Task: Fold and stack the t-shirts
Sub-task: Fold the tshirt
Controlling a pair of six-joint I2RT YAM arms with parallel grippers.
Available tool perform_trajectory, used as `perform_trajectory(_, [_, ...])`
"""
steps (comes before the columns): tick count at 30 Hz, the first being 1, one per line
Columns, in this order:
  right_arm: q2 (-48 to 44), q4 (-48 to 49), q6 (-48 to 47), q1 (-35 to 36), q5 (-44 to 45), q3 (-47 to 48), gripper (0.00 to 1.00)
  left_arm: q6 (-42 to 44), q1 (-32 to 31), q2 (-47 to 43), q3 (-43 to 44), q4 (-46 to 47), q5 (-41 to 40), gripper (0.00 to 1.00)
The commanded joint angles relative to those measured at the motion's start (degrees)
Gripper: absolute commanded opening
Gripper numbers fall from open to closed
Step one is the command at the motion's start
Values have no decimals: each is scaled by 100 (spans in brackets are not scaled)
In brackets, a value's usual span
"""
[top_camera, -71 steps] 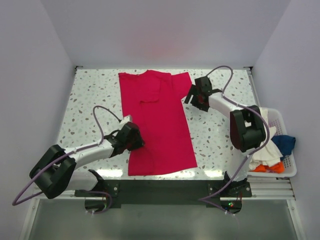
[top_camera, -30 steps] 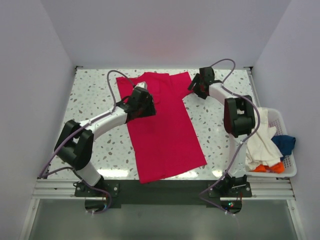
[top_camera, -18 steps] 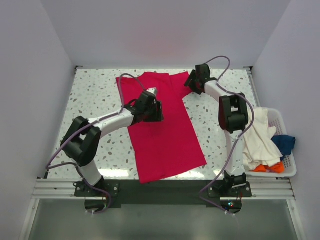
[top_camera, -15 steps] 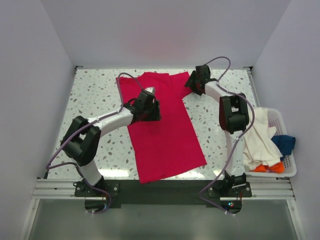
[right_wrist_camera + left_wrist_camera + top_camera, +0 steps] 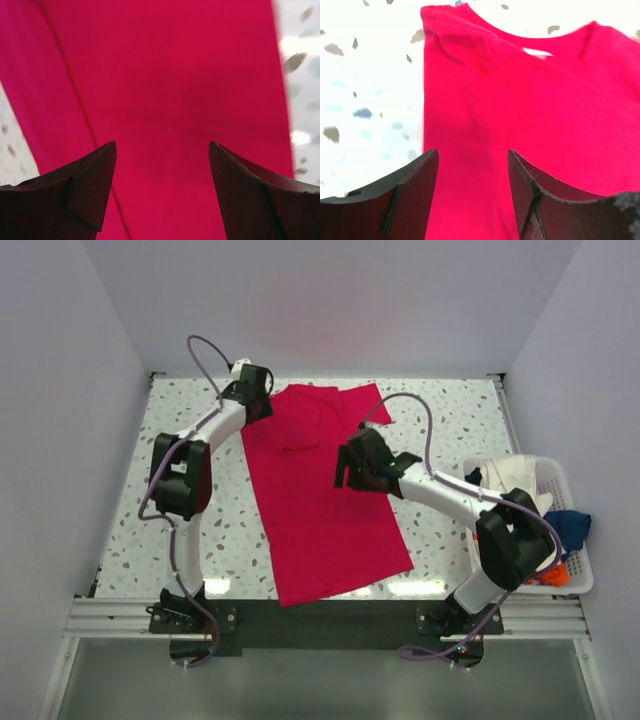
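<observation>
Top external has the crimson t-shirt (image 5: 325,510) lying flat on the tabletop (image 5: 440,420). Its left sleeve is tucked in but the right one still sticks out, and it's a long strip running from the far edge toward the near one, a bit slanted. The left gripper (image 5: 258,400) is out at the far left shoulder corner, and the right gripper (image 5: 345,468) is over the right side about mid-length.

My read is that the end-to-end fold is next. I'd get both sets of jaws low, pinch every layer right at an edge, and carry the collar end toward the hem evenly so the strip doesn't skew.

You need the wrist cams to see the jaws. Left wrist shows them parted over the shoulder by the neckline. Right wrist shows them spread wide over plain red cloth. Nothing is pinched in either.

What the wrist cams miss is the basket (image 5: 578,585) off to the right, holding the cream-white shirt (image 5: 510,475), dark blue shirt (image 5: 572,525) and orange shirt (image 5: 555,575).
</observation>
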Motion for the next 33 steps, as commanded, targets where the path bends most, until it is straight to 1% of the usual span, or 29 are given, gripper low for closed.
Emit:
perform_trajectory(1, [-342, -282, 210, 672, 98, -574, 78, 812, 87, 886, 1131, -473, -338, 63])
perform_trajectory(2, [-386, -308, 245, 830, 71, -645, 78, 910, 79, 1079, 1353, -587, -433, 64])
perform_trajectory(3, [-430, -344, 281, 1136, 62, -724, 78, 998, 87, 1403, 1538, -736, -434, 64])
perform_trajectory(4, [-422, -457, 298, 1305, 88, -725, 78, 1182, 87, 1519, 1732, -737, -408, 64])
perform_trajectory(6, [-299, -589, 290, 1743, 272, -663, 79, 1271, 87, 1643, 1734, -676, -399, 65])
perform_trajectory(8, [-159, -748, 272, 2052, 404, -602, 79, 1307, 87, 1679, 1611, -623, -373, 65])
perform_trajectory(10, [157, -844, 237, 2167, 387, -575, 79, 1228, 87, 1740, 1523, -754, -364, 65])
perform_trajectory(12, [377, -932, 263, 2299, 422, -566, 79, 1123, 87, 1749, 1418, -930, -399, 63])
perform_trajectory(15, [510, -959, 342, 2317, 518, -777, 81, 868, 87, 1548, 962, -975, -478, 58])
perform_trajectory(16, [545, -1046, 351, 2300, 606, -795, 82, 685, 87, 1469, 638, -992, -522, 56])
perform_trajectory(18, [545, -1143, 334, 2168, 668, -760, 82, 430, 87, 1188, 320, -974, -566, 55])
perform_trajectory(19, [545, -1152, 325, 2098, 642, -760, 82, 332, 96, 1074, -29, -957, -592, 54])
perform_trajectory(21, [484, -1126, 238, 1826, 598, -786, 83, 87, 131, 714, -400, -835, -461, 53])
perform_trajectory(22, [475, -1117, 193, 1703, 546, -786, 83, -28, 166, 582, -768, -799, -408, 52])
perform_trajectory(23, [466, -1143, 141, 1441, 563, -760, 83, -142, 184, 319, -954, -746, -338, 51])
perform_trajectory(24, [475, -1187, 45, 1299, 563, -734, 83, -326, 193, 169, -1400, -685, -259, 51])
perform_trajectory(25, [466, -1231, -9, 1150, 615, -699, 83, -450, 210, 10, -1656, -624, -111, 50])
perform_trajectory(26, [457, -1240, -61, 887, 624, -629, 84, -582, 210, -365, -1946, -414, -22, 50])
perform_trajectory(27, [466, -1223, -158, 754, 607, -584, 85, -800, 210, -569, -2541, -290, 101, 50])
perform_trajectory(28, [484, -1223, -219, 500, 520, -523, 85, -959, 228, -763, -2834, -211, 293, 50])
perform_trajectory(29, [519, -1214, -272, 376, 502, -383, 85, -1100, 228, -1139, -3115, -44, 382, 50])
perform_trajectory(30, [632, -1214, -369, 262, 458, -295, 85, -1345, 228, -1325, -3640, 27, 505, 50])
perform_trajectory(31, [711, -1249, -422, 52, 440, -189, 85, -1461, 228, -1501, -3898, 97, 741, 50])
perform_trajectory(32, [799, -1249, -474, -55, 405, 20, 85, -1610, 237, -1886, -4144, 202, 848, 51])
perform_trajectory(33, [965, -1232, -562, -143, 387, 118, 85, -1855, 228, -2081, -4668, 290, 971, 51])
